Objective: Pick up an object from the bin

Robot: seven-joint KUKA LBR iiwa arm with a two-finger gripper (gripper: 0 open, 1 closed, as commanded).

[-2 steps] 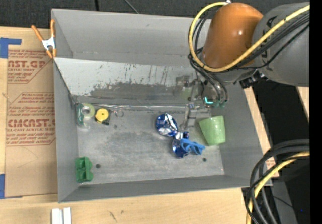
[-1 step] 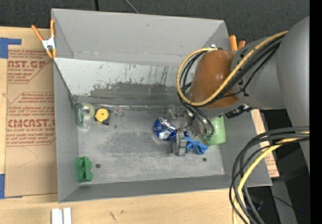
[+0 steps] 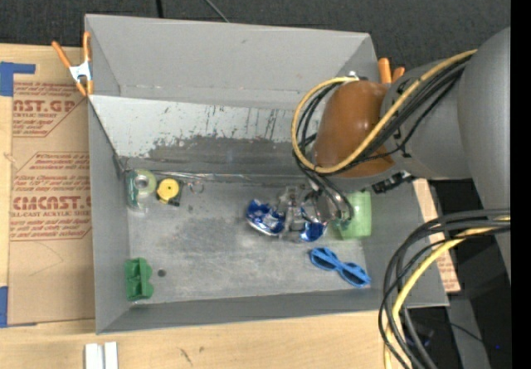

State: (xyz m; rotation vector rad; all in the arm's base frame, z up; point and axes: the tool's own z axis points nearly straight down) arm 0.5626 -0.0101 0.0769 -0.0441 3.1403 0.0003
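Observation:
My gripper [image 3: 309,208] hangs low at the right of the bin's middle, below the orange wrist cover. Its metal fingers stand right at a blue and white crumpled wrapper-like thing [image 3: 267,218] with a second blue piece [image 3: 311,231] beside it. I cannot tell whether either piece sits between the fingers. A light green block [image 3: 358,216] lies just to the right of the gripper. Blue toy glasses [image 3: 340,266] lie in front of it, near the bin's front right.
A yellow round thing [image 3: 168,190] and a clear pale green-capped thing [image 3: 139,186] lie at the left by the back wall. A dark green block [image 3: 138,279] sits in the front left corner. The arm and its cables cover the bin's right side.

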